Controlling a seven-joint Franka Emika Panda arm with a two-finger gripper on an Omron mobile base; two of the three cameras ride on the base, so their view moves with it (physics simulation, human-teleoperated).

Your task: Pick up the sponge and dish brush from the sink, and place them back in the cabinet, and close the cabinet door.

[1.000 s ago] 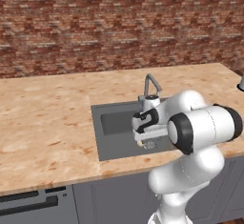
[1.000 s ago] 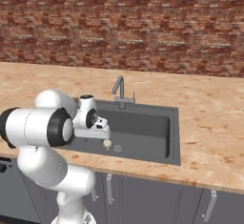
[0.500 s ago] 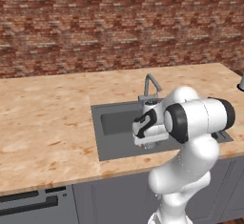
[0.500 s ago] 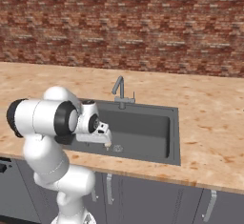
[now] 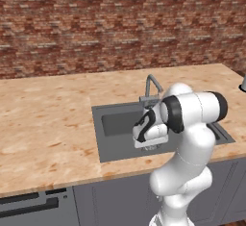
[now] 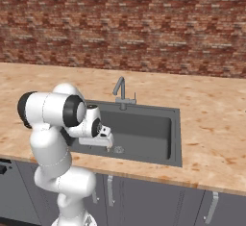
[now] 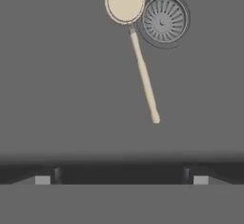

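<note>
One item in reach: dish brush (image 7: 138, 51) flat on sink (image 6: 144, 133) floor, head beside drain (image 7: 164, 19). Tool (image 7: 121, 179) hovers above w/ jaws fully apart, empty. Recommended: centre over handle mid-length, jaws across it, descend straight, then close.

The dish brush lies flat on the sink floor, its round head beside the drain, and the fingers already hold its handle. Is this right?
Not quite. The hand view shows the dish brush lying free on the sink floor, head beside the drain; the open fingers do not touch its handle.
</note>
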